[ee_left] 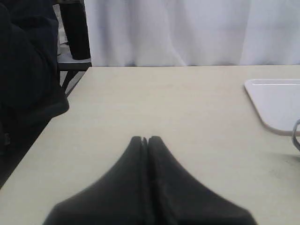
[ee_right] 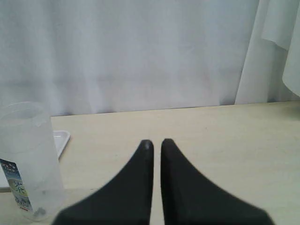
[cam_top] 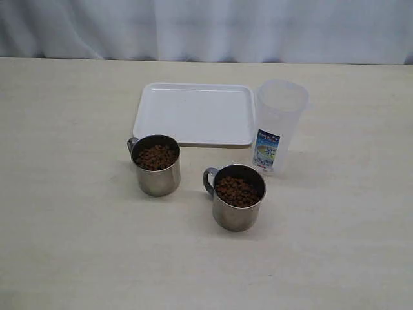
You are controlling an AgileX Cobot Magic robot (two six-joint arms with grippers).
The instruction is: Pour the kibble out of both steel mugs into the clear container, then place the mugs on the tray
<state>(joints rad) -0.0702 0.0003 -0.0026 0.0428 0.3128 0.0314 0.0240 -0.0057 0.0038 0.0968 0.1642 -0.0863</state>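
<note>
Two steel mugs stand upright on the table, each filled with brown kibble: one (cam_top: 156, 169) in front of the tray's left corner, the other (cam_top: 238, 201) nearer and to the right. The clear container (cam_top: 279, 123) stands upright just right of the white tray (cam_top: 195, 113), which holds nothing. Neither gripper shows in the exterior view. My left gripper (ee_left: 145, 139) is shut, fingertips touching, over bare table left of the tray (ee_left: 276, 103). My right gripper (ee_right: 156, 142) is shut with a thin slit and holds nothing; the container (ee_right: 28, 159) stands off to its side.
A white curtain (cam_top: 206, 29) hangs behind the table's far edge. A dark chair or stand (ee_left: 28, 84) sits beyond the table's left edge. A sliver of a mug handle (ee_left: 296, 133) shows at the edge of the left wrist view.
</note>
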